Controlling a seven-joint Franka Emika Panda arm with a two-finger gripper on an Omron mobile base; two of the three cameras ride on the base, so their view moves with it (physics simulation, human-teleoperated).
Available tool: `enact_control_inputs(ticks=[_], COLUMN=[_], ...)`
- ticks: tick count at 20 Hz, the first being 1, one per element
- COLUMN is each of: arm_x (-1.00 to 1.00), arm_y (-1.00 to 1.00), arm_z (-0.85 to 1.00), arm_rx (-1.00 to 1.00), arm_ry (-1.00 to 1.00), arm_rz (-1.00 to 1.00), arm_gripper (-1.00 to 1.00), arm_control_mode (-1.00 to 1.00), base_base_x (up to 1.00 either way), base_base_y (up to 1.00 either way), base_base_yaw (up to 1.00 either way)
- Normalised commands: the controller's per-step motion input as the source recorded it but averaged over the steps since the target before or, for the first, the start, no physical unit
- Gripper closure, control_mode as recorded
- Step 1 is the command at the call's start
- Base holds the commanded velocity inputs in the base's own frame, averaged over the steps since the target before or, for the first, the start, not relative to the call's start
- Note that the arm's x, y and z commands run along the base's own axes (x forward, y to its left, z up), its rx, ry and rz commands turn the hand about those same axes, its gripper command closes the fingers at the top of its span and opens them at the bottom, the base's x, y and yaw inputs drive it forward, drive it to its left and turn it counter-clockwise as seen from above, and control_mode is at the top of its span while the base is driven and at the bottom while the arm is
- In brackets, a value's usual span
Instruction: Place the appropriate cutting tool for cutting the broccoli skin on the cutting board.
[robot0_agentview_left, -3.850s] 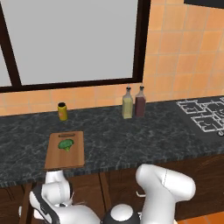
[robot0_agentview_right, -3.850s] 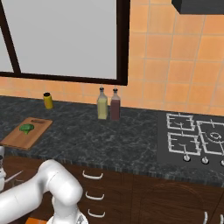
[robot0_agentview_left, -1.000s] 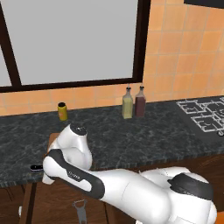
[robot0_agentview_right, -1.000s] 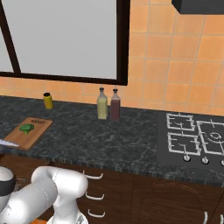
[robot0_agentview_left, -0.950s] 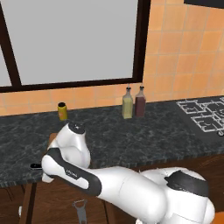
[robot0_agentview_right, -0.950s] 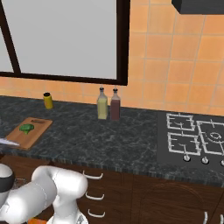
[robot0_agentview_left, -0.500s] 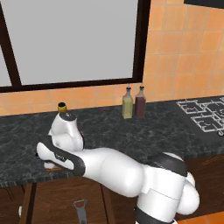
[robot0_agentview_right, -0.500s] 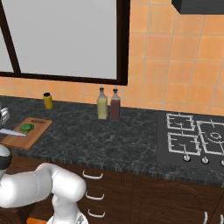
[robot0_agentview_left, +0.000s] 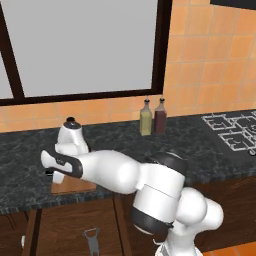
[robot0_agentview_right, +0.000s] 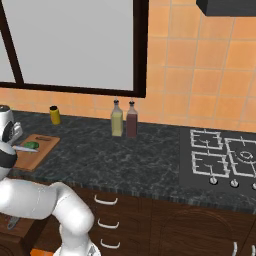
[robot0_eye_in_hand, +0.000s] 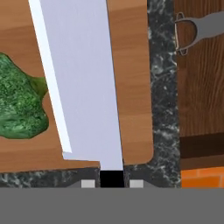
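- Step in hand: I carry the knife (robot0_eye_in_hand: 83, 83) over the cutting board (robot0_eye_in_hand: 131, 87); my pincer (robot0_eye_in_hand: 112, 180) is clamped on its black handle, blade above the wood.
- Broccoli (robot0_eye_in_hand: 19, 103): lies on the board, left of the blade in the hand view.
- Next move, as I judge: lower, lay the blade flat beside the floret, release.
- Peeler (robot0_eye_in_hand: 199, 30): hangs off the cabinet front.
- Containers: olive oil bottle (robot0_agentview_right: 117, 119), dark bottle (robot0_agentview_right: 131, 120); contents unclear.

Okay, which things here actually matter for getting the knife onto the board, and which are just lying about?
Part of the job:
knife, held in the tool
broccoli
cutting board

Just lying about:
peeler
two bottles
yellow jar
stove
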Motion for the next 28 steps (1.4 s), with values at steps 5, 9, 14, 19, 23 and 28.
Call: enact_control_inputs(ticks=[5,9,14,19,23,28], arm_x=[0.13,0.0,0.0,0.0,-0.3,-0.98], arm_y=[0.0,0.0,0.0,0.0,-0.09,-0.47], arm_z=[-0.39,-0.33,-0.38,-0.33,0.16,0.99], arm_rx=[-0.05,0.0,0.0,0.0,0.0,0.0], arm_ry=[0.06,0.02,0.03,0.02,0.0,-0.02], arm_rz=[0.0,0.0,0.0,0.0,-0.03,-0.02], arm_gripper=[1.0,1.0,1.0,-1.0,-1.0,-1.0], arm_control_mode=[-1.0,-1.0,-1.0,-1.0,-1.0,-1.0], base_base_x=[0.0,0.0,0.0,0.0,0.0,0.0], base_base_y=[0.0,0.0,0.0,0.0,0.0,0.0], base_base_yaw=[0.0,0.0,0.0,0.0,0.0,0.0])
